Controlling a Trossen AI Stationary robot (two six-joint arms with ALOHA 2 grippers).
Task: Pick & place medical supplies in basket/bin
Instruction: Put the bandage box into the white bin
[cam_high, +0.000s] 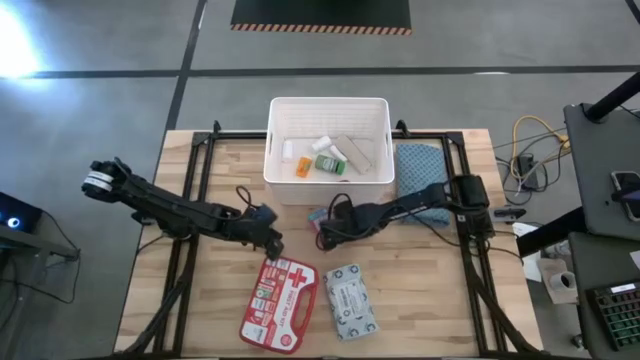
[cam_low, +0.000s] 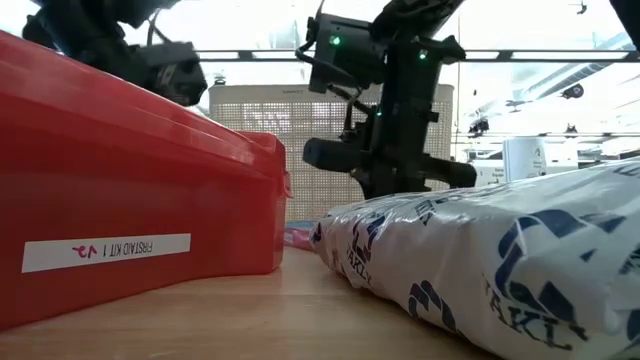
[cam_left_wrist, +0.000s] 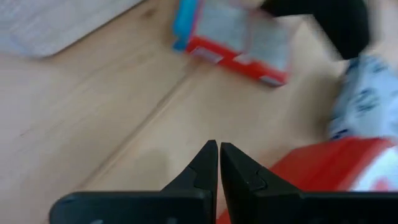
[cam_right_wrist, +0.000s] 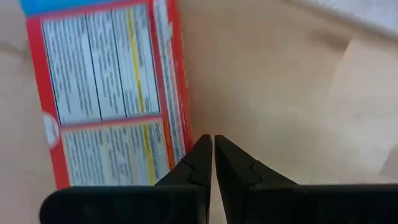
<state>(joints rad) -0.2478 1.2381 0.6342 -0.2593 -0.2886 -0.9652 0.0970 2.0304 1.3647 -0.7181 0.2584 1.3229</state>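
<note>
The white tub (cam_high: 328, 185) stands at the table's far middle and holds the green bottle (cam_high: 330, 163), the orange piece (cam_high: 303, 166) and white rolls (cam_high: 322, 145). The red first-aid case (cam_high: 280, 305) and the wipes pack (cam_high: 351, 300) lie side by side near the table's near edge. The small red-white box (cam_right_wrist: 106, 93) lies flat between the tub and the case. My right gripper (cam_right_wrist: 213, 144) is shut, its tips just beside the box's long edge. My left gripper (cam_left_wrist: 218, 149) is shut over bare wood, near the case's far corner (cam_left_wrist: 329, 165).
A blue folded cloth (cam_high: 420, 170) lies right of the tub, under my right arm. In the low view the case (cam_low: 140, 230) and the wipes pack (cam_low: 500, 260) fill the foreground, with the arms behind them. Bare wood lies on the table's left side.
</note>
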